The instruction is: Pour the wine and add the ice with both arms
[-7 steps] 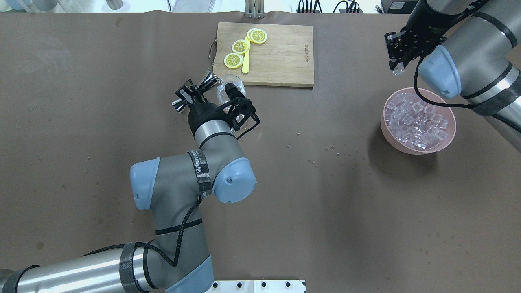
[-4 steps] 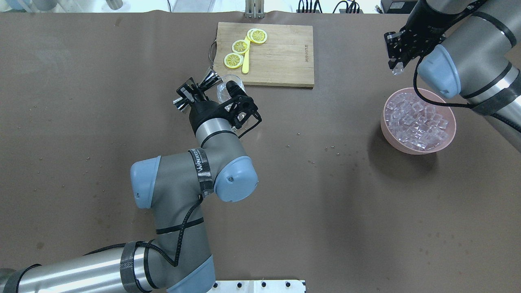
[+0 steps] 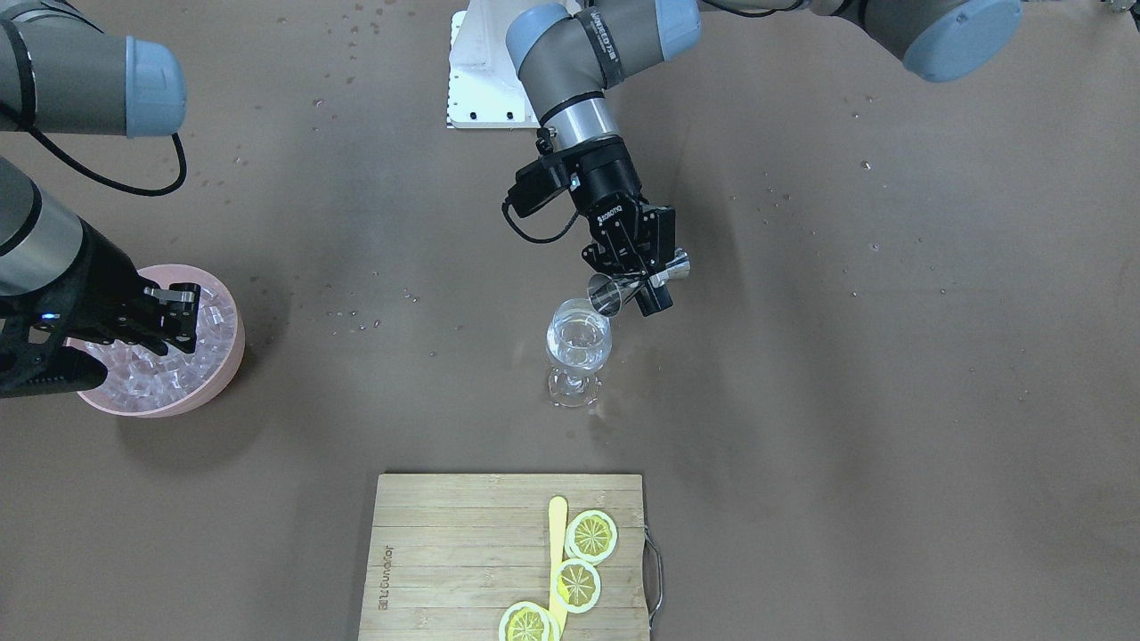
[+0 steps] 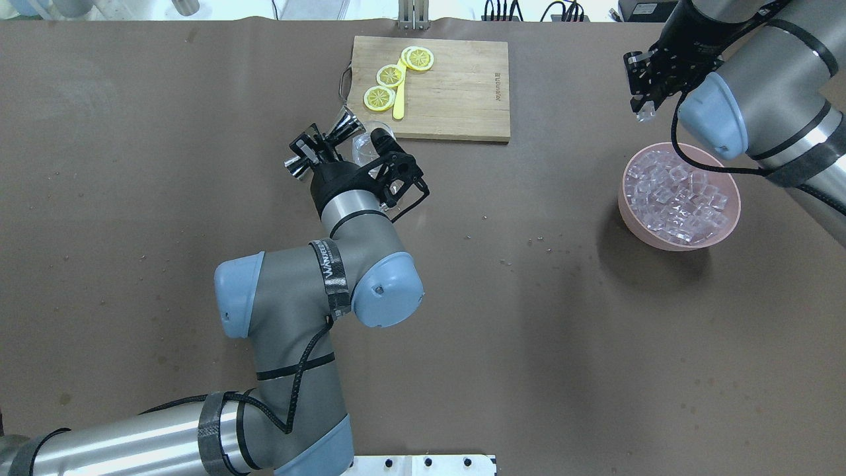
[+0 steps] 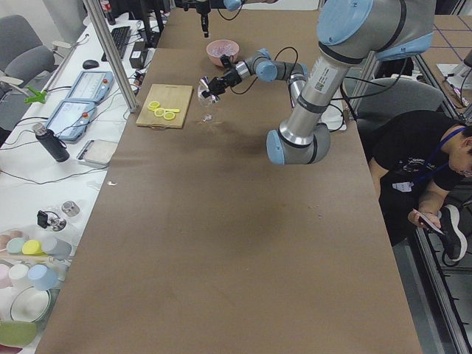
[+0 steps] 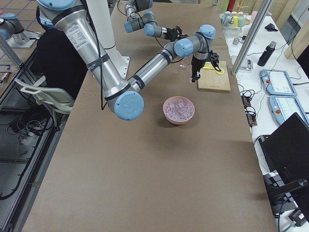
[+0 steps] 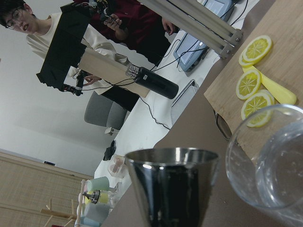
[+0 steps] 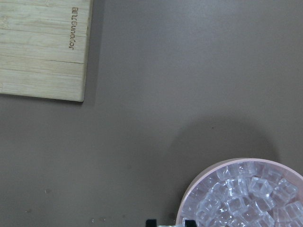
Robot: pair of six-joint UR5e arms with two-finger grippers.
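Beside the ice (image 4: 681, 195) bowl (image 4: 667, 243), right pincer (image 4: 642, 109) pinches 1 cube (image 4: 645, 118); left pincer (image 3: 643, 278) clamps jigger (image 3: 607, 296).

Overhead, the left gripper (image 4: 316, 151) hides most of the wine glass (image 4: 364, 143); the right wrist view's edge crops the pink bowl (image 8: 188, 201).

table (image 4: 132, 198): brown cover | wooden board (image 4: 462, 99): far edge | wine glass (image 3: 579, 343): near board | pink bowl (image 4: 674, 242): robot's right

"Joyoung" branded on wooden cutting board (image 8: 42, 47), white "ROBOTIQ" on left arm (image 3: 608, 200), black end
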